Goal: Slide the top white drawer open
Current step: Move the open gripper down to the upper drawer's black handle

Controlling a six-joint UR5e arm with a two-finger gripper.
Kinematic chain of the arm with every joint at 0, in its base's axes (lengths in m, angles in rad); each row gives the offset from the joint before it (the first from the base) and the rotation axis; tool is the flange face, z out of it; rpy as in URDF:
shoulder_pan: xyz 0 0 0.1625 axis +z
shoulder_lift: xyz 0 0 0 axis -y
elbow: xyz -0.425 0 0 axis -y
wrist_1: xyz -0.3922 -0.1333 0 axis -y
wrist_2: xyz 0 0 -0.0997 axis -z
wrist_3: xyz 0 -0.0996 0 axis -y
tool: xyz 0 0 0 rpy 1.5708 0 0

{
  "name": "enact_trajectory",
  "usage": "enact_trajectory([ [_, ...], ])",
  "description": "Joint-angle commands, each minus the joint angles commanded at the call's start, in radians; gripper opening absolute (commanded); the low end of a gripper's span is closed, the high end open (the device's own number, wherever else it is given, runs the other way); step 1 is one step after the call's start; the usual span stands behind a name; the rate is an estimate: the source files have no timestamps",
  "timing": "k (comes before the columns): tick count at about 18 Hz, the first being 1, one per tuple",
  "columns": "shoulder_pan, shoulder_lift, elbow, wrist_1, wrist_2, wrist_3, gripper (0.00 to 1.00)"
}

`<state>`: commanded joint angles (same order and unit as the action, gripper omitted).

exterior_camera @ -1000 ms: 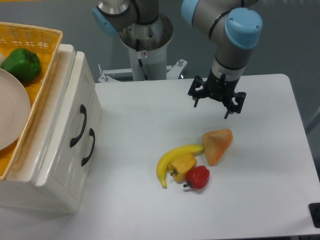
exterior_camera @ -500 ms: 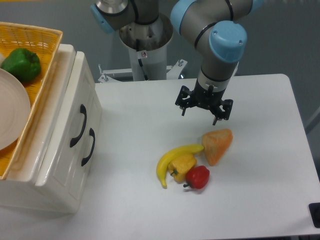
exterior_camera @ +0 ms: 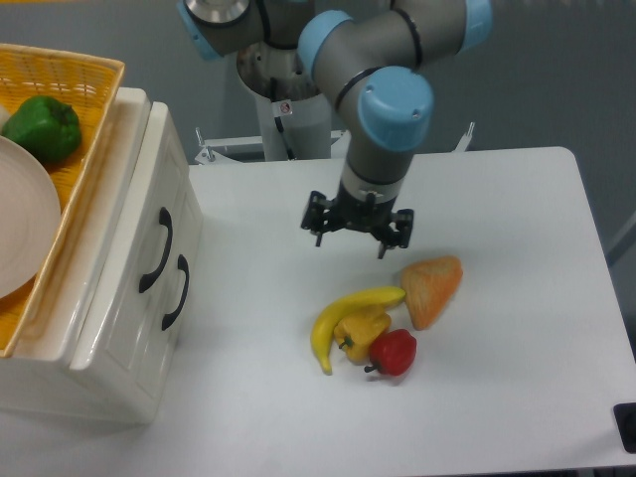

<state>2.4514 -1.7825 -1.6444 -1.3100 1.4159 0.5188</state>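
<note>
The white cabinet stands at the table's left edge, its front facing right. The top white drawer (exterior_camera: 167, 199) is shut, and its black curved handle (exterior_camera: 158, 249) sits just above the lower drawer's handle (exterior_camera: 177, 291). My gripper (exterior_camera: 350, 244) hangs over the middle of the table, pointing down, open with nothing between its fingers. It is well to the right of the drawer handles, and just above and left of the fruit pile.
A yellow wicker basket (exterior_camera: 70, 75) on the cabinet holds a green pepper (exterior_camera: 43, 127) and a white plate (exterior_camera: 25, 224). A banana (exterior_camera: 343, 313), yellow pepper (exterior_camera: 362, 328), red pepper (exterior_camera: 394, 351) and orange wedge (exterior_camera: 432, 286) lie mid-table. The robot base (exterior_camera: 288, 109) stands behind.
The arm has swung left and slightly toward the front, carrying the open gripper from the right rear of the table to its middle. The drawers and the fruit have not moved.
</note>
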Motion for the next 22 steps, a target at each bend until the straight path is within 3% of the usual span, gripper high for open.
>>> enact_trajectory([
  [6,-0.025,0.0,0.011,-0.018,-0.118,-0.092,1.0],
  [11,-0.034,-0.002,0.046,-0.104,-0.189,-0.097,1.0],
  [22,-0.057,-0.017,0.048,-0.121,-0.325,-0.138,1.0],
])
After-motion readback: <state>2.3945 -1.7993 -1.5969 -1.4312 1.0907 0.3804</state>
